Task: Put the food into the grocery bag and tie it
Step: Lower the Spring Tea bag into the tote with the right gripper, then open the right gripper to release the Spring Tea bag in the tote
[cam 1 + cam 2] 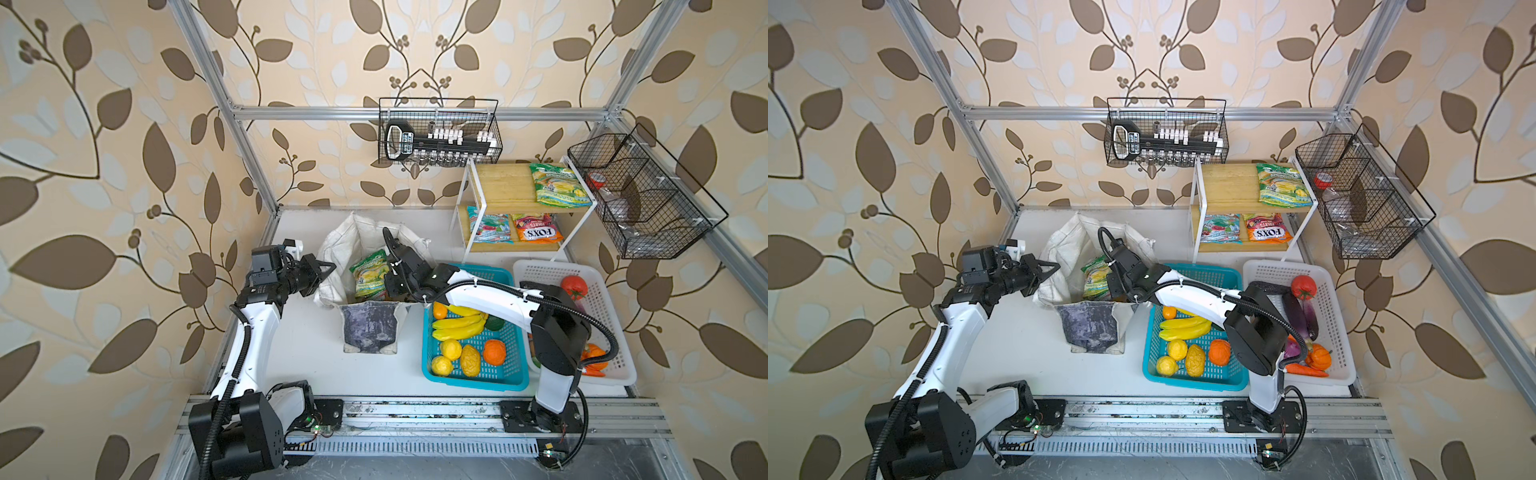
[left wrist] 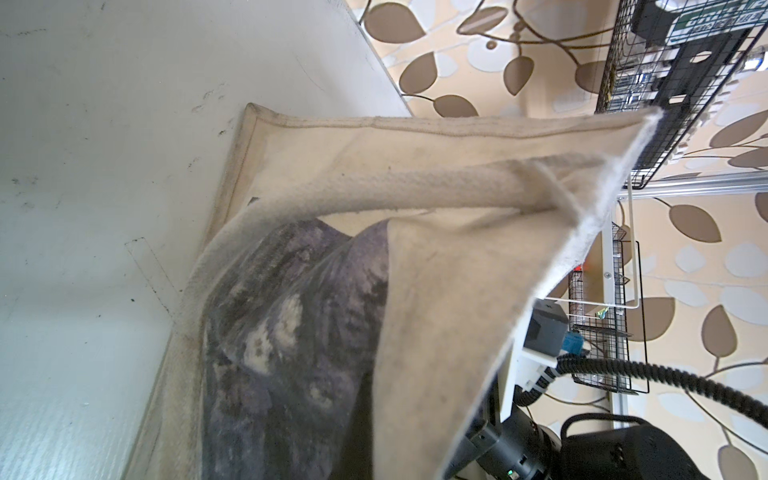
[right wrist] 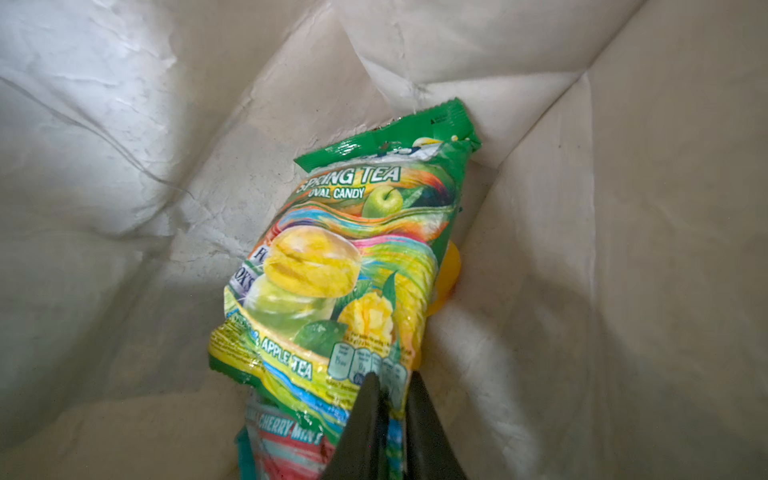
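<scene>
The grocery bag (image 1: 368, 328) (image 1: 1090, 328) stands open mid-table, off-white with a grey mottled panel. My left gripper (image 1: 330, 267) (image 1: 1054, 266) is shut on the bag's left rim; in the left wrist view the bag's fabric (image 2: 457, 291) covers the jaws. My right gripper (image 3: 392, 382) reaches down inside the bag, its narrow jaws closed on the corner of a green sweet packet (image 3: 345, 270) (image 1: 368, 278) (image 1: 1096, 278). A red and blue packet (image 3: 286, 440) lies under it. A yellow piece of food (image 3: 449, 270) peeks out behind the green packet.
A blue basket (image 1: 478, 382) with bananas, lemons and an orange sits right of the bag. A white basket (image 1: 540, 266) with tomato and carrot stands further right. A shelf rack (image 1: 507, 187) at the back right holds more packets. Wire baskets (image 1: 440, 129) hang on the frame.
</scene>
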`<state>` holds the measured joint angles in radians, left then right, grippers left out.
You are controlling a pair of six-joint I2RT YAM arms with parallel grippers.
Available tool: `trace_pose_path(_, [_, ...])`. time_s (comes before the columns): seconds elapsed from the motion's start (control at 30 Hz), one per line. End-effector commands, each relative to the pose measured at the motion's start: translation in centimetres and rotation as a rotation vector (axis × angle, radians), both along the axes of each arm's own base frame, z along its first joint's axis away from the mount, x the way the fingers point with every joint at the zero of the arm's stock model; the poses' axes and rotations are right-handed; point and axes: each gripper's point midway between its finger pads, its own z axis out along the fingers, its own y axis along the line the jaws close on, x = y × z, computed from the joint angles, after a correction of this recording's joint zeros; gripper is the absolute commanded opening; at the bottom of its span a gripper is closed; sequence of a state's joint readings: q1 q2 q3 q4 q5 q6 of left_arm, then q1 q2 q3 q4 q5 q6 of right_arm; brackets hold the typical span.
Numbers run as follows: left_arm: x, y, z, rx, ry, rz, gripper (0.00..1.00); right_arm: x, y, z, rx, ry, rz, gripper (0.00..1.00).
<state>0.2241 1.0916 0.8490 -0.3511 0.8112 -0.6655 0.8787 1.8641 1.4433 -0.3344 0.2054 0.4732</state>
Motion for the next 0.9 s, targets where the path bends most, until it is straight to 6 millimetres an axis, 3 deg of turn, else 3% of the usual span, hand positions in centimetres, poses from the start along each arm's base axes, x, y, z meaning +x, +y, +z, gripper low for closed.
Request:
trace_pose_path(0.0, [-0.1, -0.2, 0.4, -0.015, -0.019, -0.017, 0.00, -0.4, -2.0, 0.1, -0.076, -0.008, -0.026, 0.14])
trace_pose_path(0.47, [0.0, -0.2, 0.3, -0.016, -0.015, -0.014, 0.00, 0.0, -2.8, 2.0, 0.001, -0.056, -0.004, 0.25])
trace_pose_path(0.67, [-0.1, -0.1, 0.4, -0.013, -0.021, -0.012, 0.00, -0.2, -3.5, 3.0, -0.007, -0.079, -0.018, 0.57])
trace_pose_path(0.87, [0.0, -0.1, 0.3, -0.017, -0.015, -0.013, 0.00, -0.8, -4.2, 5.6, 0.022, -0.141, -0.025, 0.68])
